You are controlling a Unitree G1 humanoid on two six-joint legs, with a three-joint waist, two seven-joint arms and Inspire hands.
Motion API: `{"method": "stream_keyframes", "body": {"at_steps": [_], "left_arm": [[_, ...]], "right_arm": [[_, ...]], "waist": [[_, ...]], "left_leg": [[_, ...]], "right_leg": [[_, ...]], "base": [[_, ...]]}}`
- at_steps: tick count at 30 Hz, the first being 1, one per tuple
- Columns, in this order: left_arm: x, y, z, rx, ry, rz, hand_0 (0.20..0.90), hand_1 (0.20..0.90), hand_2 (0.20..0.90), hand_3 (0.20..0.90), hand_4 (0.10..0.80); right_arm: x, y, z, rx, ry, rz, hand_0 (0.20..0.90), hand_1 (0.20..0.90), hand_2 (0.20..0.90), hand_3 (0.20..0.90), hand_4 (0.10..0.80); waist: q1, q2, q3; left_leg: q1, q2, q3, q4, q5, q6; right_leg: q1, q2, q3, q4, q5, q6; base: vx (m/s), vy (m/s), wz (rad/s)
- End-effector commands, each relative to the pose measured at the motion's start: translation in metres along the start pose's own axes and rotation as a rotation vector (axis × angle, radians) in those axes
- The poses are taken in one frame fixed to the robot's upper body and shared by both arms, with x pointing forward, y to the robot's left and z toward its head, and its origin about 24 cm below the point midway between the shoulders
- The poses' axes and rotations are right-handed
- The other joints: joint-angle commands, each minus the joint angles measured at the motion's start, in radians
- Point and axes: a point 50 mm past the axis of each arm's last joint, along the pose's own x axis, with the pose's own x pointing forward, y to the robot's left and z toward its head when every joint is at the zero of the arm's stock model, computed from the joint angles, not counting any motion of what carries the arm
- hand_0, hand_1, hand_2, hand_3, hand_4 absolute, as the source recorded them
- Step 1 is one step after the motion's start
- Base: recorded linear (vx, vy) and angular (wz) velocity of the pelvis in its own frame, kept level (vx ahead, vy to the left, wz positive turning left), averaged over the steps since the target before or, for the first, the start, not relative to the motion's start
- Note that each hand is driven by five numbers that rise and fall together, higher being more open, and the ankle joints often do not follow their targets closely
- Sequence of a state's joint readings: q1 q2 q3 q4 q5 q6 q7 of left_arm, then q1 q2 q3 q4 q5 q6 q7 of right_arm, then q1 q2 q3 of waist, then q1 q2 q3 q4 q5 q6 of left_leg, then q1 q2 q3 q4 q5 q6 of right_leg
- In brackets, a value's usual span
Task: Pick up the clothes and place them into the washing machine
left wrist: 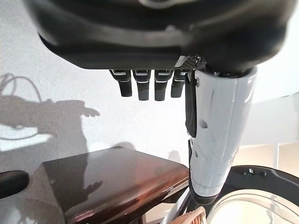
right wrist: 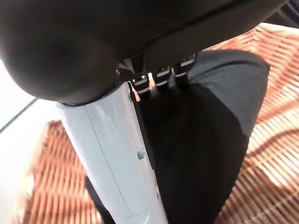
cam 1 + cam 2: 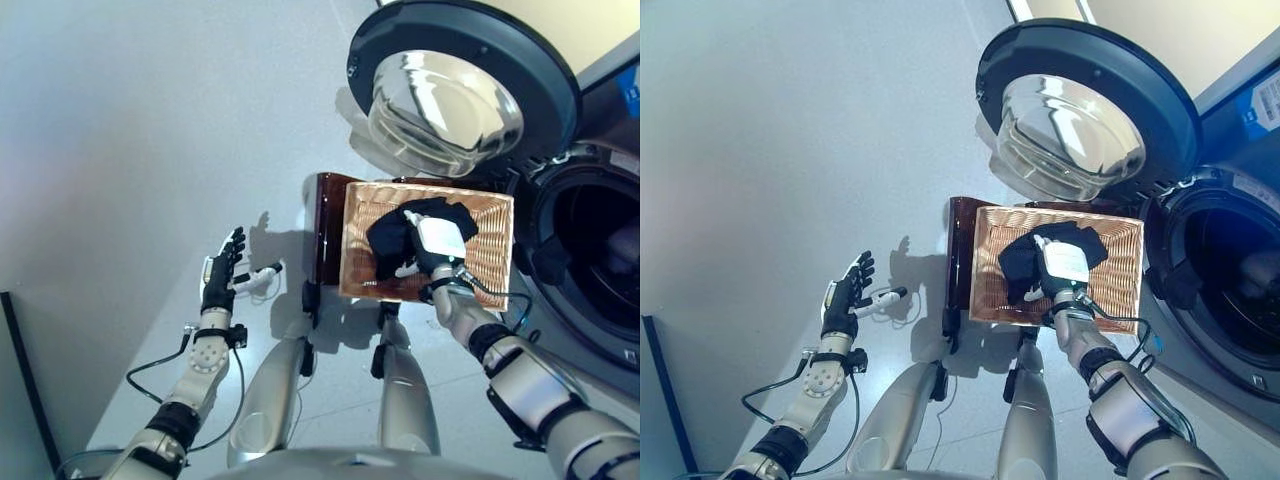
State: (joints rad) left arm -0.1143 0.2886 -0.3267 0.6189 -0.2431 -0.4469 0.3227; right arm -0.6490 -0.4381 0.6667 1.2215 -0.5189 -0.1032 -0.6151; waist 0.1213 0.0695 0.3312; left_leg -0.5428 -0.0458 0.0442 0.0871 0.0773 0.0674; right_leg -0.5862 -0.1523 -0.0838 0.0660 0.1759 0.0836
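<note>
A black garment [image 3: 395, 235] lies bunched in the shallow wicker basket [image 3: 490, 260], which rests on a low dark brown box [image 3: 328, 225]. My right hand [image 3: 440, 240] is down in the basket on top of the garment. In the right wrist view its fingers [image 2: 161, 77] reach straight down onto the black cloth [image 2: 219, 121] and its white-covered thumb [image 2: 112, 154] lies straight alongside. My left hand [image 3: 218, 280] is open and empty over the floor, left of the box. The washing machine's drum opening [image 3: 590, 260] is just right of the basket.
The machine's round door [image 3: 450, 100] stands swung open behind the basket, its glass bowl facing me. The brown box [image 1: 112, 182] also shows in the left wrist view. Grey floor [image 3: 150, 150] spreads to the left.
</note>
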Motion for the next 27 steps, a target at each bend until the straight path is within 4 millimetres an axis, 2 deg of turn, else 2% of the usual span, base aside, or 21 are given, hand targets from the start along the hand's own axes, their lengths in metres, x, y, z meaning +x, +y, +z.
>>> {"method": "stream_keyframes", "body": {"at_steps": [1, 9, 10, 11, 12, 16, 23, 27], "left_arm": [[0.003, 0.016, 0.03, -0.029, -0.19, 0.051, 0.9, 0.9, 0.9, 0.9, 0.8], [0.004, 0.02, 0.038, -0.024, -0.221, 0.046, 0.9, 0.9, 0.9, 0.9, 0.8], [0.004, 0.022, 0.04, -0.022, -0.229, 0.039, 0.9, 0.9, 0.9, 0.9, 0.8], [0.004, 0.022, 0.04, -0.022, -0.229, 0.04, 0.9, 0.9, 0.9, 0.9, 0.8], [0.003, 0.024, 0.04, -0.027, -0.228, 0.032, 0.9, 0.9, 0.9, 0.9, 0.8], [-0.001, 0.023, 0.038, -0.039, -0.216, 0.008, 0.9, 0.9, 0.9, 0.9, 0.8], [0.001, 0.026, 0.039, -0.027, -0.214, 0.025, 0.9, 0.9, 0.9, 0.9, 0.8], [0.0, 0.029, 0.045, -0.051, -0.243, 0.04, 0.9, 0.9, 0.9, 0.9, 0.8]], "right_arm": [[0.014, -0.029, -0.007, -0.097, -0.011, -0.144, 0.9, 0.9, 0.9, 0.9, 0.8], [0.021, -0.046, -0.022, -0.24, 0.004, -0.164, 0.9, 0.9, 0.9, 0.9, 0.8], [0.023, -0.055, -0.029, -0.293, 0.014, -0.177, 0.9, 0.9, 0.9, 0.9, 0.8], [0.023, -0.055, -0.029, -0.293, 0.014, -0.177, 0.9, 0.9, 0.9, 0.9, 0.8], [0.028, -0.069, -0.038, -0.346, 0.039, -0.19, 0.9, 0.9, 0.9, 0.9, 0.8], [0.029, -0.079, -0.049, -0.41, 0.074, -0.202, 0.9, 0.9, 0.9, 0.9, 0.8], [0.031, -0.087, -0.053, -0.447, 0.084, -0.214, 0.9, 0.9, 0.9, 0.9, 0.8], [0.036, -0.107, -0.059, -0.47, 0.111, -0.263, 0.9, 0.9, 0.9, 0.9, 0.8]], "waist": [[0.013, 0.015, -0.035], [0.021, 0.021, -0.03], [0.025, 0.027, -0.022], [0.025, 0.027, -0.022], [0.033, 0.035, -0.013], [0.042, 0.048, 0.002], [0.038, 0.058, 0.011], [0.048, 0.079, 0.026]], "left_leg": [[-0.088, 0.02, -0.045, 0.057, -0.001, -0.096], [-0.097, 0.022, -0.047, 0.066, -0.004, -0.099], [-0.103, 0.022, -0.049, 0.067, -0.001, -0.101], [-0.104, 0.022, -0.049, 0.067, -0.001, -0.101], [-0.113, 0.025, -0.051, 0.062, 0.008, -0.103], [-0.131, 0.028, -0.051, 0.053, 0.02, -0.103], [-0.162, 0.026, -0.06, 0.065, 0.019, -0.103], [-0.201, 0.027, -0.067, 0.062, 0.031, -0.107]], "right_leg": [[0.021, 0.026, -0.02, 0.109, -0.138, -0.021], [0.005, 0.028, -0.022, 0.124, -0.143, -0.024], [-0.002, 0.03, -0.024, 0.127, -0.143, -0.025], [-0.002, 0.03, -0.024, 0.127, -0.143, -0.025], [-0.015, 0.031, -0.025, 0.13, -0.143, -0.027], [-0.038, 0.034, -0.03, 0.142, -0.146, -0.03], [-0.078, 0.037, -0.031, 0.174, -0.158, -0.038], [-0.127, 0.038, -0.035, 0.196, -0.163, -0.04]], "base": [[0.0, 0.0, 0.0], [0.0, 0.0, 0.0], [0.0, 0.0, 0.0], [0.0, 0.0, 0.0], [0.0, 0.0, 0.0], [0.001, -0.008, 0.01], [0.001, -0.014, 0.04], [-0.014, -0.032, 0.05]]}}
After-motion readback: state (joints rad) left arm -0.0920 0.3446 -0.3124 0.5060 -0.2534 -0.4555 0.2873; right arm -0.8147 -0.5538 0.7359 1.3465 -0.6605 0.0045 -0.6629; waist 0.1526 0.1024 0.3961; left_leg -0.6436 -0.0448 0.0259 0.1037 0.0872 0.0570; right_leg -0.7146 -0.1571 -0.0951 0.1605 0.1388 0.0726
